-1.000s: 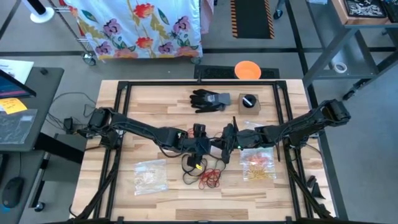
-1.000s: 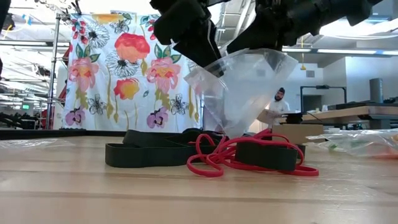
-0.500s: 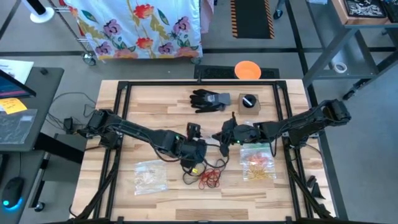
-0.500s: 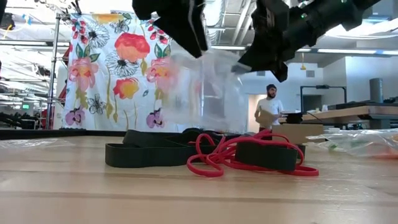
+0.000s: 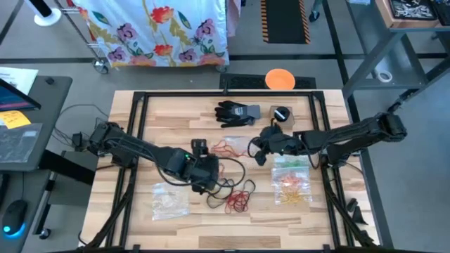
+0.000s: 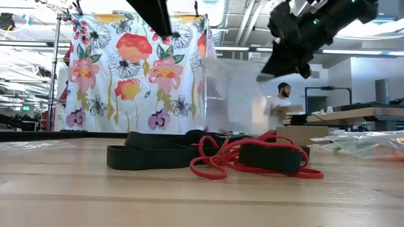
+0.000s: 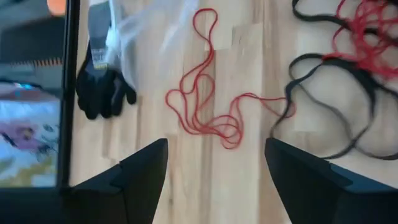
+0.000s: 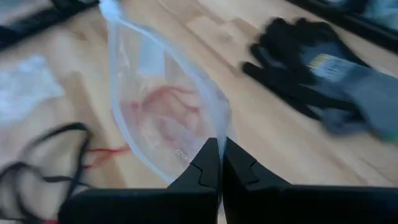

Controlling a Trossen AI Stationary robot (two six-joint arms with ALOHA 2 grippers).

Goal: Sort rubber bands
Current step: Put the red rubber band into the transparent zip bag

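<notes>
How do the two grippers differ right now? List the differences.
The left gripper stands open and holds nothing; the right gripper is shut on the clear plastic bag. The left gripper hangs over loose red rubber bands on the table; the right gripper holds its bag off the wood. Both are dark two-finger grippers.

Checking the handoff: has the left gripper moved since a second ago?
Yes. The left gripper has pulled back leftward, away from the black glove, toward its own table edge.

Glove [image 5: 237, 112] probably behind rubber bands [image 5: 235, 198].

Two dark, cable-draped jointed arms
</notes>
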